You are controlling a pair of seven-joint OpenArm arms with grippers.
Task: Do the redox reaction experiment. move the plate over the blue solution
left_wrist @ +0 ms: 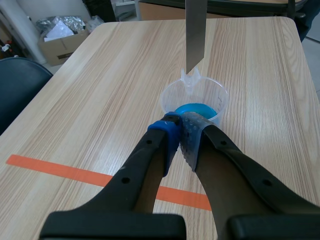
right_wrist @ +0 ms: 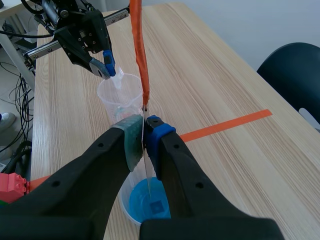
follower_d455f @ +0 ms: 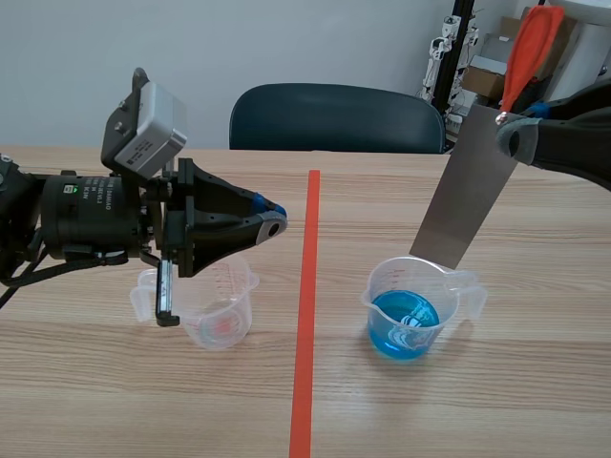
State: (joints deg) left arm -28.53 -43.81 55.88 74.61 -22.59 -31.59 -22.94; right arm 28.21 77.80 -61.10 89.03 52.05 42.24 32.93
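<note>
- Right gripper [follower_d455f: 504, 127] — its fingers pinch the plate [follower_d455f: 473, 186] at the top corner, beside an orange strap [follower_d455f: 533, 48] fixed there.
- The plate hangs tilted, with its lower end just above the rim of the beaker [follower_d455f: 458, 286]. It is over the blue solution [follower_d455f: 403, 322], not in it.
- Left gripper [follower_d455f: 273, 218] — its fingers are pressed together on nothing. It hovers above an empty beaker [follower_d455f: 218, 303], across the tape line [follower_d455f: 305, 315] from the plate.

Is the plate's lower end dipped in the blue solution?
No, the plate ends above the rim of the beaker, clear of the blue solution.
</note>
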